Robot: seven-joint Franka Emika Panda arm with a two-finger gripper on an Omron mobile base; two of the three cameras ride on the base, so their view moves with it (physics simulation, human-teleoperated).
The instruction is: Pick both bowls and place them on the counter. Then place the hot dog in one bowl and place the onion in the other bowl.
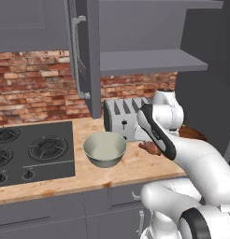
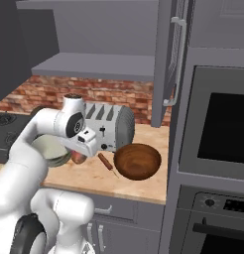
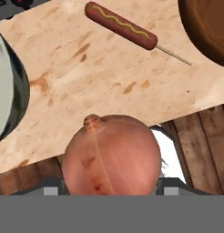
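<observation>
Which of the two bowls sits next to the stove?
The pale grey-green bowl, cream inside, sits beside the stove; the dark reddish-brown bowl is at the oven end.

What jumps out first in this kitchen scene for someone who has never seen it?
A white robot arm bends over the light tan wood-grain counter, its pincer around a round reddish-brown onion. A pale grey-green bowl sits left of it, a glossy dark brown bowl right, with a thin mustard-striped hot dog between and a silver toaster behind.

Onion (image 3: 111,154) aloft; 2 bowls (image 1: 104,149) on counter (image 1: 131,168)
</observation>
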